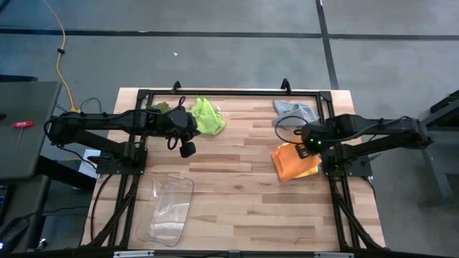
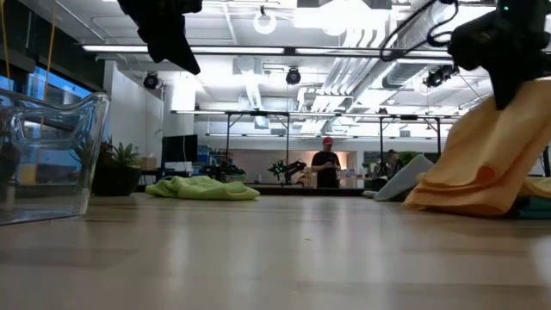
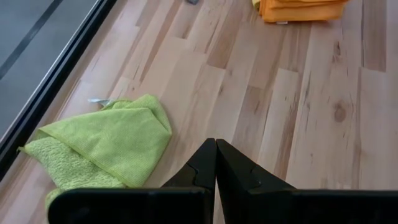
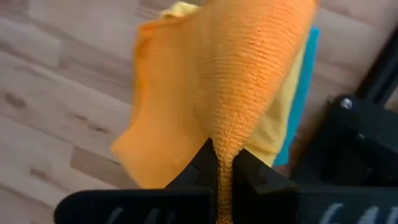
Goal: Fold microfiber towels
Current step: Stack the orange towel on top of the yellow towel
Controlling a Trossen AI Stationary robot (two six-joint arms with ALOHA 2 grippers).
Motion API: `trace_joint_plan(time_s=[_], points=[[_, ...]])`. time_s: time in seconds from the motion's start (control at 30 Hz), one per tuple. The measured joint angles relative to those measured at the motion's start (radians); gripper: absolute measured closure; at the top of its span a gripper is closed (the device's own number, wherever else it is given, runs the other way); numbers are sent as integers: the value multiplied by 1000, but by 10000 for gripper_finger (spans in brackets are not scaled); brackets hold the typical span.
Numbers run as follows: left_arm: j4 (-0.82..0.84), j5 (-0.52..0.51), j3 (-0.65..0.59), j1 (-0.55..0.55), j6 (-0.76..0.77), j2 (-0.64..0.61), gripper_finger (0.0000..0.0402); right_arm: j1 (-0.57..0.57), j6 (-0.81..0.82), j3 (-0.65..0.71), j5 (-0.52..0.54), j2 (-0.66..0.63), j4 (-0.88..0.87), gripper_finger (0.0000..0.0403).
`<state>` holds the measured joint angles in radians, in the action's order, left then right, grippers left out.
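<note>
lab | ceiling strip lights (image 2: 258,47) | robot rigs behind (image 2: 288,170)

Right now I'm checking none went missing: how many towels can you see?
5: lime green towel far left; grey towel far right; orange towel pinched by the right end effector, over the yellow towel and teal towel.

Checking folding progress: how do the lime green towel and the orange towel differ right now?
The lime green towel lies loose and rumpled on the table near the shut left gripper, untouched; the orange towel is pinched and lifted by the right gripper. The green one lies alone; the orange one sits over yellow and teal cloths. Both are small soft cloths.
</note>
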<state>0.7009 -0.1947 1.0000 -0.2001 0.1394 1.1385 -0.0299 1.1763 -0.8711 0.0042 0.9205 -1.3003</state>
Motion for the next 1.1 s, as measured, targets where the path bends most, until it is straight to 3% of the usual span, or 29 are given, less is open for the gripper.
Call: trace_joint_plan(time_s=[0.2, 0.37, 0.63, 0.97, 1.1], points=[[-1, 0, 0, 0, 0, 0, 402, 0, 102, 147, -6, -23, 7, 403], [-5, 1, 0, -1, 5, 0, 402, -18, 152, 84, 121, 7, -25, 403], [-19, 3, 0, -2, 3, 0, 402, -37, 161, 60, 47, 43, -183, 403], [-19, 3, 0, -2, -23, 0, 402, -33, 238, 68, 57, 151, -124, 403], [-18, 3, 0, -2, -30, 0, 402, -29, 265, 68, 107, 202, -118, 403]])
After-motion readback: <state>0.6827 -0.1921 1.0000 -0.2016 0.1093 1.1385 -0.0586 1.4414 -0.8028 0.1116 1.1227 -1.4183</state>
